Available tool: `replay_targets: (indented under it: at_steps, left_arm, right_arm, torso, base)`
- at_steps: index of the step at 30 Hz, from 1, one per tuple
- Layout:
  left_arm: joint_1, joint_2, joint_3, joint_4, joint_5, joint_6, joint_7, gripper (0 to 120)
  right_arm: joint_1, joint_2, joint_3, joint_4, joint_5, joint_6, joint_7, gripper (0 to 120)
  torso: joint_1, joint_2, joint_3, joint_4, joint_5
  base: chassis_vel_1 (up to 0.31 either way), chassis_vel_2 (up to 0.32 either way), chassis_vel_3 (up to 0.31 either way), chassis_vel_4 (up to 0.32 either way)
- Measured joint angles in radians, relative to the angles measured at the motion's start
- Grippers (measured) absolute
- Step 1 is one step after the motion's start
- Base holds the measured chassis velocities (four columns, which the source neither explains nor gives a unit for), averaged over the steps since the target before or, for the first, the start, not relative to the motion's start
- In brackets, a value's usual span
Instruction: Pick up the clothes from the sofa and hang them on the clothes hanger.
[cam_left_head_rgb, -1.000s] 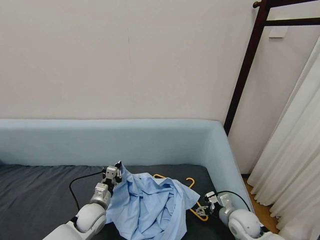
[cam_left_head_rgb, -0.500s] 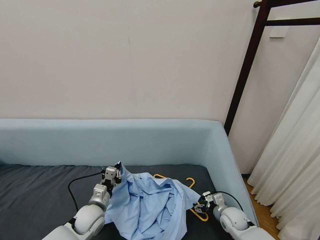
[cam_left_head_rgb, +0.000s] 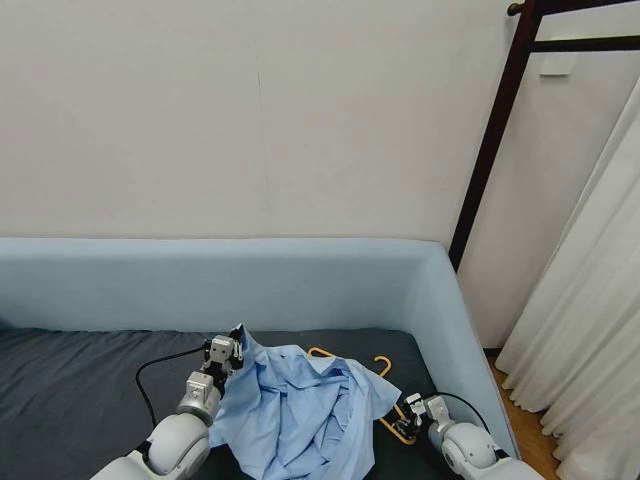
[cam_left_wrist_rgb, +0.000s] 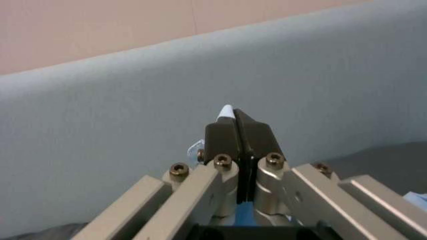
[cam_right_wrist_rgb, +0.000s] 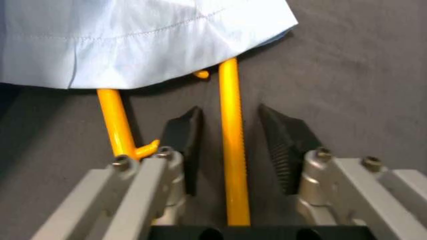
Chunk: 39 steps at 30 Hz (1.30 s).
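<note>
Right wrist view: right gripper (cam_right_wrist_rgb: 230, 117) partly open and closing, straddling orange hanger (cam_right_wrist_rgb: 229, 170), unclamped; left gripper (cam_left_wrist_rgb: 237, 125) pinched tight on blue shirt (cam_left_head_rgb: 300, 410).

Head view high above the sofa (cam_left_head_rgb: 300, 285); wrist views close behind fingers (cam_right_wrist_rgb: 185, 137), sofa beyond.

The left gripper (cam_left_wrist_rgb: 235, 119) has its dark fingers pressed flat together on a sliver of blue cloth (cam_left_wrist_rgb: 227, 108) (its pale tip pokes out above them), held before the light blue sofa back (cam_left_wrist_rgb: 100, 125), with wall (cam_left_wrist_rgb: 100, 30) above.
</note>
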Motion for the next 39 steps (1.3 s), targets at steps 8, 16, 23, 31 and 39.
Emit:
replay_targets:
  at_steps: [8,16,23,31,39]
  left_arm:
    - [0.001,0.008,-0.002,-0.007,-0.001,0.000,-0.002,0]
    - [0.005,0.010,-0.005,-0.009,-0.002,-0.001,-0.002,0]
    - [0.004,0.015,-0.005,-0.012,-0.007,-0.004,-0.001,0]
    - [0.004,0.032,-0.002,-0.035,-0.017,-0.004,0.001,0]
    - [-0.031,0.045,0.000,-0.064,-0.086,-0.011,0.019,0]
  right_arm:
    - [0.011,-0.003,-0.007,-0.007,0.043,-0.037,-0.019,5]
    - [-0.005,-0.013,0.014,0.033,-0.049,0.008,0.087,5]
    - [-0.034,-0.035,0.062,0.129,-0.308,0.094,0.268,5]
    - [-0.013,-0.067,0.104,0.218,-0.413,0.167,0.381,5]
    - [-0.184,-0.193,0.147,0.403,-0.537,0.302,0.341,5]
  torso:
    - [0.000,0.000,0.000,-0.0001,0.0000]
    - [0.000,0.000,0.000,-0.0005,0.0000]
    - [0.000,0.000,0.000,-0.0004,-0.0002]
    - [0.000,0.000,0.000,0.0006,0.0002]
    - [0.000,0.000,0.000,-0.0005,0.0002]
  base:
    - [0.000,0.000,0.000,0.000]
    - [0.000,0.000,0.000,0.000]
    - [0.000,0.000,0.000,0.000]
    - [0.000,0.000,0.000,0.000]
    - [0.000,0.000,0.000,0.000]
